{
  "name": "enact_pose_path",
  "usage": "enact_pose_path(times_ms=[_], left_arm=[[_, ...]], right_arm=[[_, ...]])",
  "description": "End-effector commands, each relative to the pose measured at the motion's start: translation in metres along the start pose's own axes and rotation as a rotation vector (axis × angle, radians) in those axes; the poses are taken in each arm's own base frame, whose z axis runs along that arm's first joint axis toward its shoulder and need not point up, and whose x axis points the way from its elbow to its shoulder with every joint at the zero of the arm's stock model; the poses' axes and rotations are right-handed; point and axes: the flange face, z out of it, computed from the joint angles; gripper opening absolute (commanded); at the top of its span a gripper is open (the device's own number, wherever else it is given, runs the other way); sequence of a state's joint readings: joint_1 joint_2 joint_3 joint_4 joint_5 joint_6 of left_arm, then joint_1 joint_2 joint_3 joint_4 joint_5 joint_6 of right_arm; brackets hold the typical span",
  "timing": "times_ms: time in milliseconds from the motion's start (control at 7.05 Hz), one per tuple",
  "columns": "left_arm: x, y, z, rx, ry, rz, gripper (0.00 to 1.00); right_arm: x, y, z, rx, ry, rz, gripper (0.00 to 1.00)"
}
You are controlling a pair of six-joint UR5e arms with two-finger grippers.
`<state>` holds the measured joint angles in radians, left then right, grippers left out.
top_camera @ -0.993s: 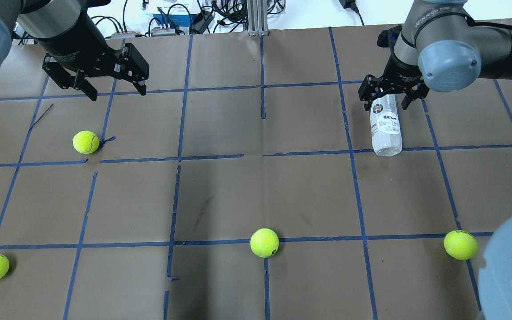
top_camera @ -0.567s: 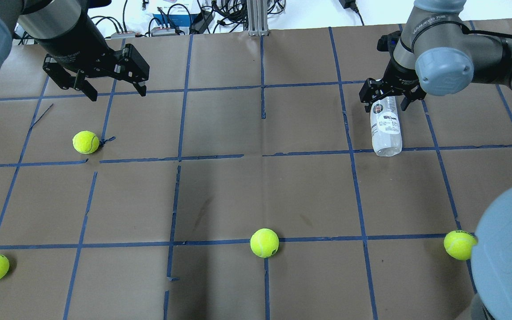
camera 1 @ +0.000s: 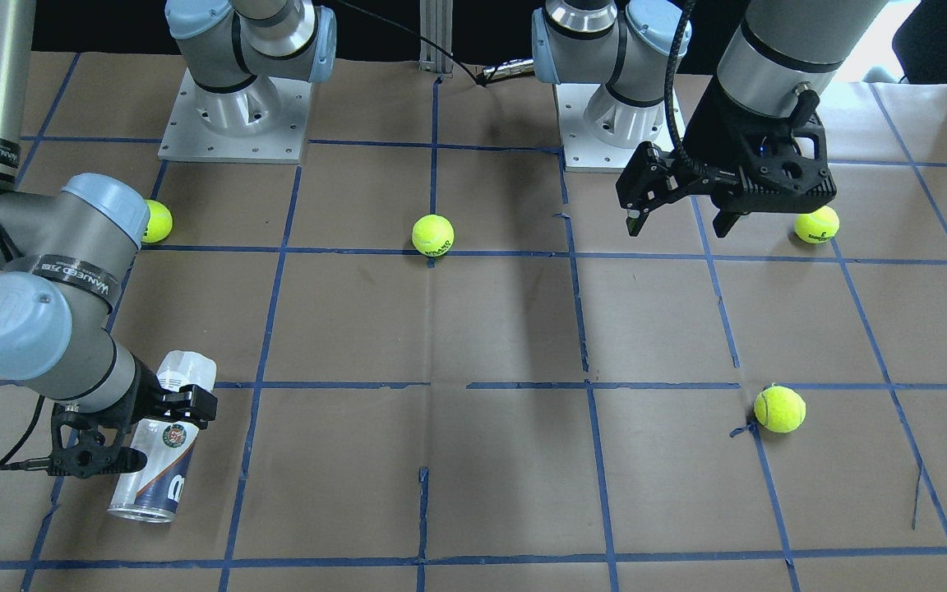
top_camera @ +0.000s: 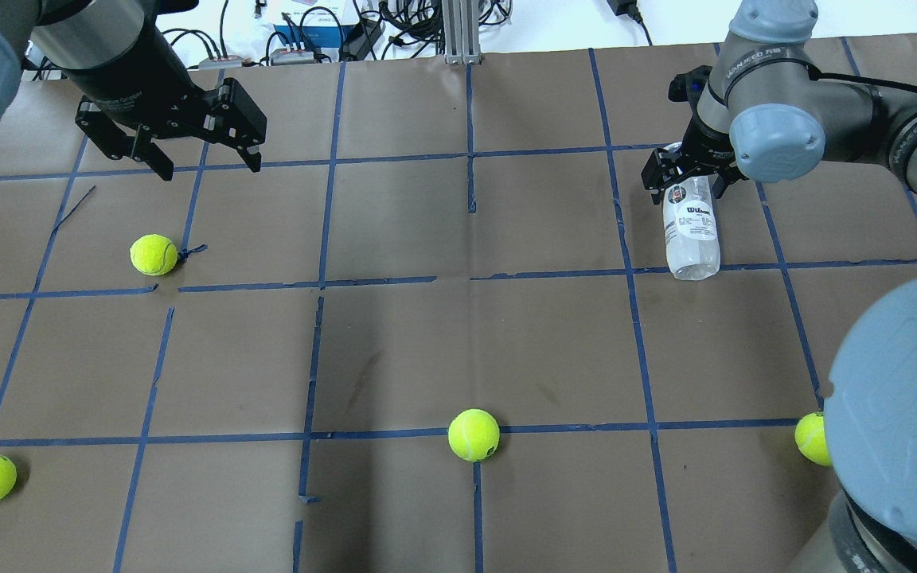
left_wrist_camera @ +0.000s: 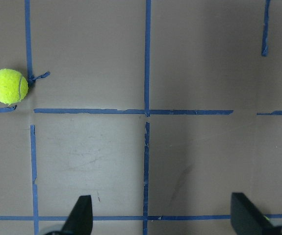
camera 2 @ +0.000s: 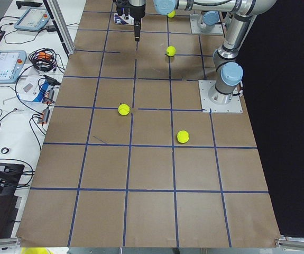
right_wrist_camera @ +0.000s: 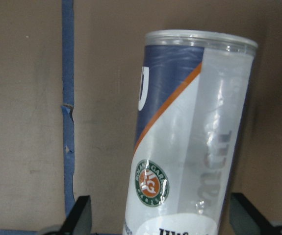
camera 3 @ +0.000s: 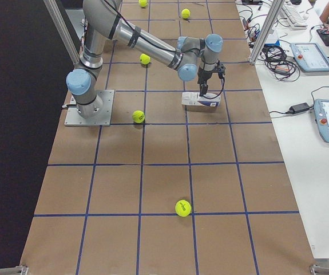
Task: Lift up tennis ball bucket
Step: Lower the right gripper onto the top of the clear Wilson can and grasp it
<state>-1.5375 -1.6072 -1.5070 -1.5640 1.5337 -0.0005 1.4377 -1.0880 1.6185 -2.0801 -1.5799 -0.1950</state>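
Right end effector [top_camera: 688,195] wide, astride the bucket [top_camera: 692,239] flat on the tabletop [top_camera: 395,350]; left end effector [top_camera: 210,169] wide, aloft.

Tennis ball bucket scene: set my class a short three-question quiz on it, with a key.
1. True or false: the tennis ball bucket stands upright on the table.
2. How many tennis balls lie loose on the table?
3. The right pincer is: A) shut on a ball; B) open, astride the bucket; C) parked away from the bucket.
Key: 1 false, it lies on its side; 2 five; 3 B.
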Motion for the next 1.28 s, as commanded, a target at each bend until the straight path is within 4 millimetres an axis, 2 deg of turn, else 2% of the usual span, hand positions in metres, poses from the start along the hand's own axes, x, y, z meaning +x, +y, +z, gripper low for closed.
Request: enact_pose_path(times_ms=[0,142,284,567,851,1134], left_arm=[[0.0,0.0,0.001,-0.002,-0.003,0.006,1.0],[0.0,-0.003,0.004,-0.005,0.0,0.0,1.0],[0.004,-0.009,0.009,0.007,0.0,0.008,1.0],[0.006,-0.008,0.009,0.005,-0.004,0.013,1.0],[0.006,-0.01,0.01,0.005,0.002,0.006,1.0],[0.006,-0.01,0.01,0.005,0.002,0.008,1.0]], right_arm=[[0.003,-0.007,0.019,0.011,0.004,-0.03,1.0],[0.006,-0.008,0.024,0.005,0.003,-0.032,1.0],[0.012,-0.006,0.039,-0.02,-0.002,-0.026,1.0],[0.018,-0.007,0.044,-0.028,-0.006,-0.029,0.99],[0.018,-0.006,0.044,-0.035,-0.006,-0.029,0.79],[0.018,-0.007,0.032,-0.03,-0.004,-0.035,0.76]])
